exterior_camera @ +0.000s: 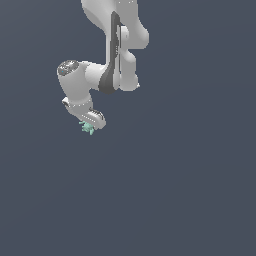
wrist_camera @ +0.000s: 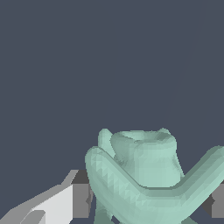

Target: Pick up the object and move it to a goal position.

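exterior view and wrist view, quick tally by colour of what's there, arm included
mint-green: 1, the object between the fingers
white: 1, the arm with its gripper
total: 2

The white arm (exterior_camera: 107, 55) bends down toward the exterior view's left, pincer (exterior_camera: 90, 125) clamped around the object (exterior_camera: 88, 128).

Count recorded: one white robot arm (exterior_camera: 107, 55), fitted with one gripper (exterior_camera: 91, 124). One mint-green object (exterior_camera: 88, 128) was present, also logged in the wrist view (wrist_camera: 148, 175). Two gripper fingers (wrist_camera: 81, 199) were partly visible there. Nothing further was counted.
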Action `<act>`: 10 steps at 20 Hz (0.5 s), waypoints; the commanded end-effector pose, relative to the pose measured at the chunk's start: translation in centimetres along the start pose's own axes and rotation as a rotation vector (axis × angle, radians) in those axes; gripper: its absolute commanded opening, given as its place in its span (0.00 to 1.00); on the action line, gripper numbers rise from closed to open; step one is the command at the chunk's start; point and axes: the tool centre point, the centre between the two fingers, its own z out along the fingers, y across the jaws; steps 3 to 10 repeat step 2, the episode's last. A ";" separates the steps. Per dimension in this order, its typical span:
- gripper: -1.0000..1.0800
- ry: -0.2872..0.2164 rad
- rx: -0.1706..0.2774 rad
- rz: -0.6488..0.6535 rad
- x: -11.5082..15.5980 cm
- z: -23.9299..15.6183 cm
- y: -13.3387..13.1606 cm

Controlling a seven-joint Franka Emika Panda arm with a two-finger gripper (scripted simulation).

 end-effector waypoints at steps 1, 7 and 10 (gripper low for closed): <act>0.00 0.000 0.000 -0.001 -0.2 -0.2 0.5; 0.00 0.000 0.000 -0.001 -0.2 -0.2 0.5; 0.00 0.000 0.000 -0.001 -0.2 -0.2 0.5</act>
